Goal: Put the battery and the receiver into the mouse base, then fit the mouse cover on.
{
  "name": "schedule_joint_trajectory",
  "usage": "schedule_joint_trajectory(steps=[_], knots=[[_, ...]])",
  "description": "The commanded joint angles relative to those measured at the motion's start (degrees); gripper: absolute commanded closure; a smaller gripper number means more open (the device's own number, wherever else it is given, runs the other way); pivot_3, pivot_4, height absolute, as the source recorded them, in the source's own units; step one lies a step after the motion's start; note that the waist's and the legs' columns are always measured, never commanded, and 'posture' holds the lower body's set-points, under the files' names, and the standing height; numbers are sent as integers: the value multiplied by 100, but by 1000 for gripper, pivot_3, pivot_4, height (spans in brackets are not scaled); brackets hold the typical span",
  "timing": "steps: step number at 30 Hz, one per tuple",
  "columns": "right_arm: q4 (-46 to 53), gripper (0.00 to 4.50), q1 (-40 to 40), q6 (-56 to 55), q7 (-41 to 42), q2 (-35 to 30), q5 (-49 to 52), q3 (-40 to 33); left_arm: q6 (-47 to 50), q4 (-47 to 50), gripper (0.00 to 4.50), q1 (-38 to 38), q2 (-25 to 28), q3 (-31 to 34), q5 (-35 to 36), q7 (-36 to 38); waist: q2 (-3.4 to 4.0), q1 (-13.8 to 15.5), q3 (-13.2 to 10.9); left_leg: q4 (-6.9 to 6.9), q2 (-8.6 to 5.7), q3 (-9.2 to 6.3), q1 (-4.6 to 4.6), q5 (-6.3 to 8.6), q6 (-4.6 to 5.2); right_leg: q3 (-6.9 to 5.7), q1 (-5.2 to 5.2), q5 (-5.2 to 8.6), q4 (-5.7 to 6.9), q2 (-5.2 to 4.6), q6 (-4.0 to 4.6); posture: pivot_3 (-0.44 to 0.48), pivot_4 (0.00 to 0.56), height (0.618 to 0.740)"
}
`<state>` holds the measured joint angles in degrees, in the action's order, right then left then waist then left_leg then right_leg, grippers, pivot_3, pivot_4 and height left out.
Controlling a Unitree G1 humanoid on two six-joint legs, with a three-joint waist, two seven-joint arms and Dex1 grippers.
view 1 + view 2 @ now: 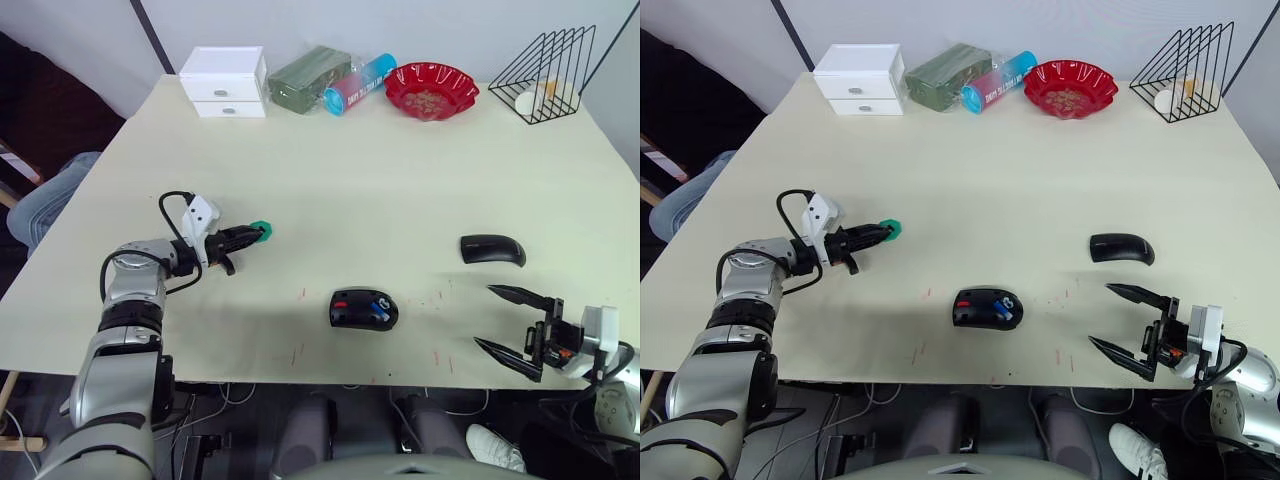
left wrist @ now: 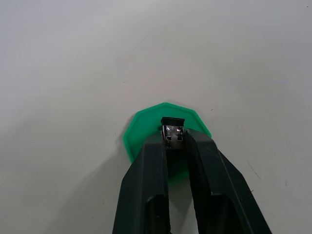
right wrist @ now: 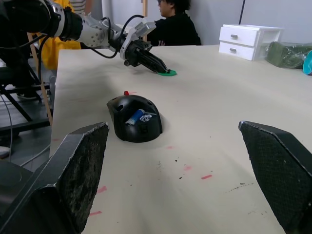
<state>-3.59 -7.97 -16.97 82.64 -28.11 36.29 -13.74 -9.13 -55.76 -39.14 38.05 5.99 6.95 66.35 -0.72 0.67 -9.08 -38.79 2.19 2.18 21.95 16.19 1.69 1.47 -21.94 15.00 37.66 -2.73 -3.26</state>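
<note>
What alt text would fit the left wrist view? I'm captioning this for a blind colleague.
The left end effector is closed on a small black and silver USB receiver, pinched between its two black fingers just above a flat green disc. The disc lies on a plain pale table.

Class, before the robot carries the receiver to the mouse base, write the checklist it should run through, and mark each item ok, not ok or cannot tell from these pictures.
1. Left gripper shut on the receiver: ok; it is pinched between the fingertips, over the green disc.
2. Battery in the mouse base: ok; it lies inside the open shell.
3. Receiver slot in the base free: cannot tell.
4. Table between gripper and base bare: ok.
5. Mouse cover off the base: ok; it lies apart, on the robot's right.
6. Right gripper open and away from the base: ok.
</note>
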Motion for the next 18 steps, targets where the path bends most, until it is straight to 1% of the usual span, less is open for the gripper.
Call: schedule_joint_trajectory(steps=[1,8,11,18], knots=[[27,0,23,-105,35,2,82,-70,43,42,4410,82,61,-24,-14,11,0,0,0,0,0,0,0,0,0,0,0,0,0,0,0,0,150,740],[41,0,46,-92,49,-6,107,-78,90,160,4410,56,92,28,62,75,0,-1,0,0,0,0,-1,0,0,0,0,0,1,0,0,0,150,740],[135,0,94,-27,37,-43,143,-72,267,508,4410,-9,130,109,276,359,0,-1,0,0,0,0,1,0,0,0,0,0,1,0,0,0,150,740],[351,0,241,163,-76,-49,172,7,729,1437,4410,51,189,16,493,832,-2,0,-2,0,0,1,8,0,0,2,-13,0,3,0,0,0,150,740]])
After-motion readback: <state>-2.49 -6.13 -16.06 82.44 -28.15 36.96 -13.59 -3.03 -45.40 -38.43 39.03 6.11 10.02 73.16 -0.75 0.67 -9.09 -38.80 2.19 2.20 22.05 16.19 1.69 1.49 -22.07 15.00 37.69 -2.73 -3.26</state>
